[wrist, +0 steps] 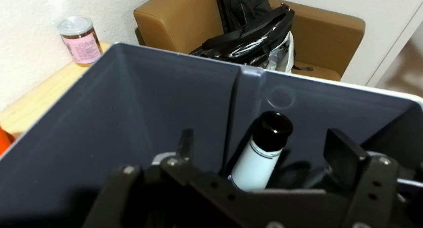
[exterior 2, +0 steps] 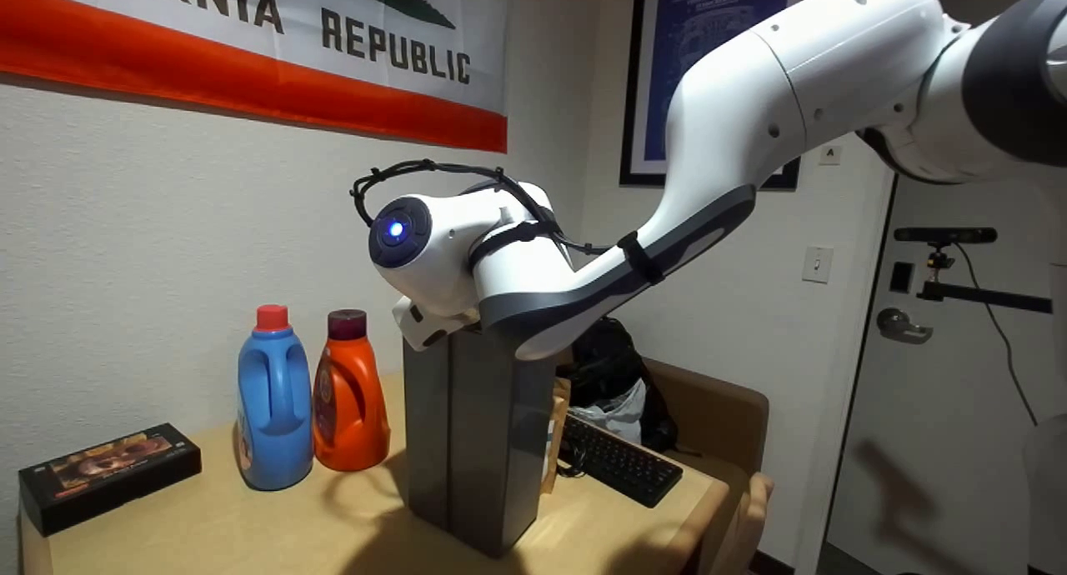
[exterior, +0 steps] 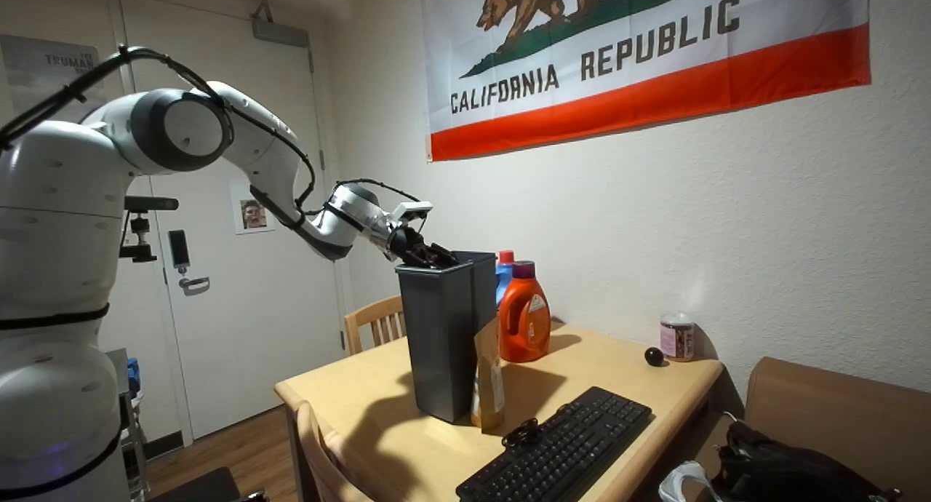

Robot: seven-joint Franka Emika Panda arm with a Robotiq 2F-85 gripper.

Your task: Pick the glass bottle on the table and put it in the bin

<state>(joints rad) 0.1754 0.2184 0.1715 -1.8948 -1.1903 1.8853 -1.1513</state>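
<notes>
Poised over the bin point(exterior: 440, 342) with the gripper point(wrist: 260, 145) spread wide, clear of the bottle point(wrist: 265, 152) on both sides, presumably to drop it. Already inside, between two corners, dark end up; cannot tell whether resting or falling.

On the table point(exterior: 596, 360) stands the bin point(exterior: 442, 342), a bottle point(wrist: 259, 158) inside it. In an exterior view a pouch point(exterior: 489, 385) stands just beside the bin, to the right; a keyboard point(exterior: 567, 444) lies to their front right; a jar point(exterior: 678, 340) stands far right, beside a ball point(exterior: 654, 356). In an exterior view, left to right: a box point(exterior 2: 112, 475), two jugs point(exterior 2: 275, 417), the bin.
</notes>
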